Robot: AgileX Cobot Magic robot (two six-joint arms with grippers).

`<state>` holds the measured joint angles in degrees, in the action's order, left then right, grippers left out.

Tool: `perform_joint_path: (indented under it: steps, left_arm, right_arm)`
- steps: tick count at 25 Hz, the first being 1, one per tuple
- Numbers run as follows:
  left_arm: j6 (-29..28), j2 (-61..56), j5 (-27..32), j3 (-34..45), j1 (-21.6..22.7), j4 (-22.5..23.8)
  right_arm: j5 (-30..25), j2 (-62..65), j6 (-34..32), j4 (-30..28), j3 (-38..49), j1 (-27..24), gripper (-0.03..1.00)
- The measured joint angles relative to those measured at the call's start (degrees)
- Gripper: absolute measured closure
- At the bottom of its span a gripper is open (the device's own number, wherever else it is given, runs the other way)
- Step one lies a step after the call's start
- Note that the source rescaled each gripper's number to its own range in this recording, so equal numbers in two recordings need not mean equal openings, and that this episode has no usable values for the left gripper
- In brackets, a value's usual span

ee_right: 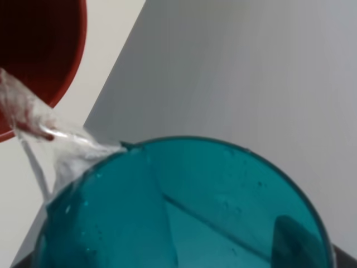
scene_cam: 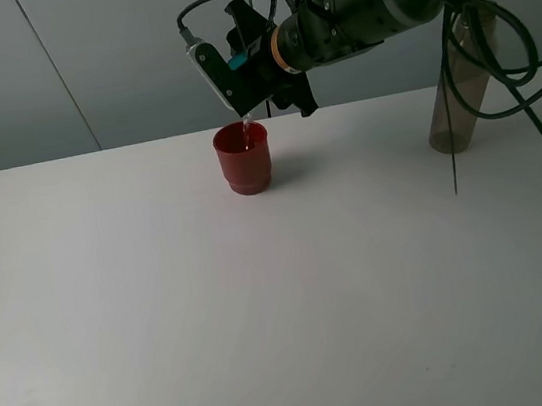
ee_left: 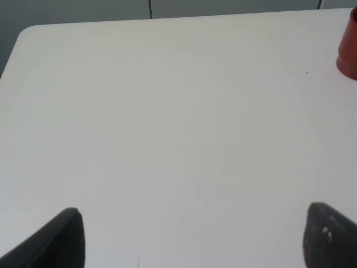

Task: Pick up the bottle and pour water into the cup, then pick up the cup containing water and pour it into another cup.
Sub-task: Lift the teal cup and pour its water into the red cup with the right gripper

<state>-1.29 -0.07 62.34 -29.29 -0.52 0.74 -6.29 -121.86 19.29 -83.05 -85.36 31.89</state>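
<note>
Water running from teal cup into red cup

Water (ee_right: 33,131) falls in a thin stream from the lip of the teal cup (ee_right: 184,212) into the red cup (scene_cam: 242,157). The right gripper (scene_cam: 240,71) is closed on the teal cup and holds it tipped over, just above the red cup's rim; in the high view the gripper hides most of it.

The red cup stands upright near the table's (scene_cam: 267,315) far edge, about midway along it. The bottle (scene_cam: 461,85) stands upright near the far right corner, well apart from the red cup, with the right arm and its cables passing in front of it.

The left gripper (ee_left: 192,240) hangs over bare table with its jaws spread wide and nothing between them; the red cup shows only at the margin of its wrist view. The near half of the table and its whole left side lie open, as does the stretch between red cup and bottle.
</note>
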Motion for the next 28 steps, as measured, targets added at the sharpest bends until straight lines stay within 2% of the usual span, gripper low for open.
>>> perform_joint_path:
  steps: [12, 18, 28]
  left_arm:
    - [0.00, 0.00, 0.00, 0.00, 0.00, 0.00]
    - [0.00, 0.00, 0.00, 0.00, 0.00, 0.00]
    - [0.00, 0.00, 0.00, 0.00, 0.00, 0.00]
  right_arm:
    - [1.48, 0.00, 4.38, -0.12, -1.24, 0.00, 0.85]
    - [1.48, 0.00, 10.22, -0.12, -1.38, 0.00, 0.85]
    - [1.61, 0.00, 14.30, -0.23, -1.41, 0.00, 0.85]
